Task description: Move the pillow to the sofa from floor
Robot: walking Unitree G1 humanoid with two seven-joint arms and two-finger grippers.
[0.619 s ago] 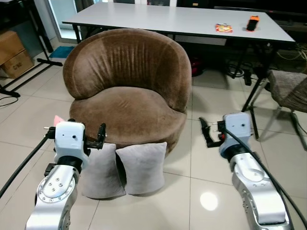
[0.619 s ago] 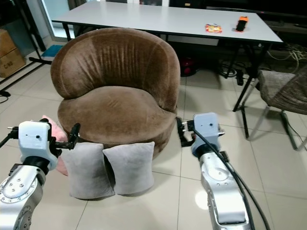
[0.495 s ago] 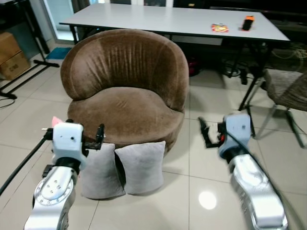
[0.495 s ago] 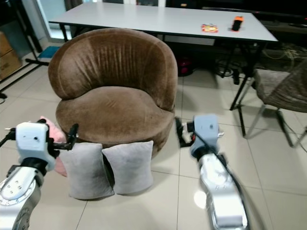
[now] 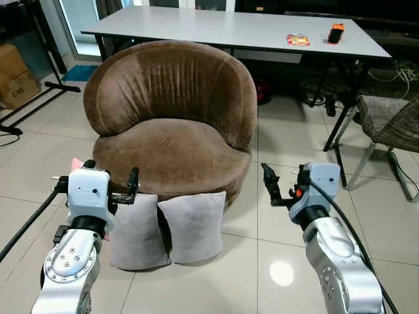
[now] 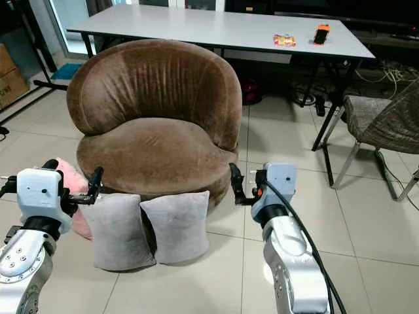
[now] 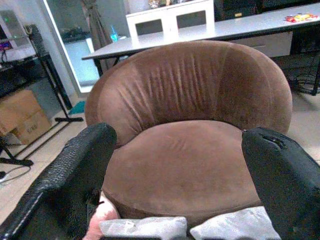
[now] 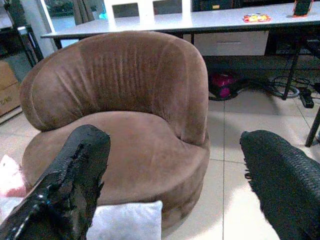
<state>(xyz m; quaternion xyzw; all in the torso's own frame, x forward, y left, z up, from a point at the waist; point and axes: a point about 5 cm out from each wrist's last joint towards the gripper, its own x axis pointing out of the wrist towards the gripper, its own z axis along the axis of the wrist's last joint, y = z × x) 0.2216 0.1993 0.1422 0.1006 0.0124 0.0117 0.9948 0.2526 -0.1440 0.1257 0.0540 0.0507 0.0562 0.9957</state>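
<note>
Below and between both raised grippers, two grey pillows (image 5: 171, 229) lean upright against the sofa (image 5: 171, 124) base. Left gripper (image 5: 110, 190) and right gripper (image 5: 278, 190) hover apart-fingered, empty, apparently positioned for descent.

No legible text anywhere but on the cardboard box.

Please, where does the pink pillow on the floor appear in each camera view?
Left eye view: pink pillow, a sliver behind the left gripper.
Right eye view: pink pillow, left of the grey pillows.
Left wrist view, bottom edge.
Right wrist view, left edge.
Shared landmark: the brown sofa.
</note>
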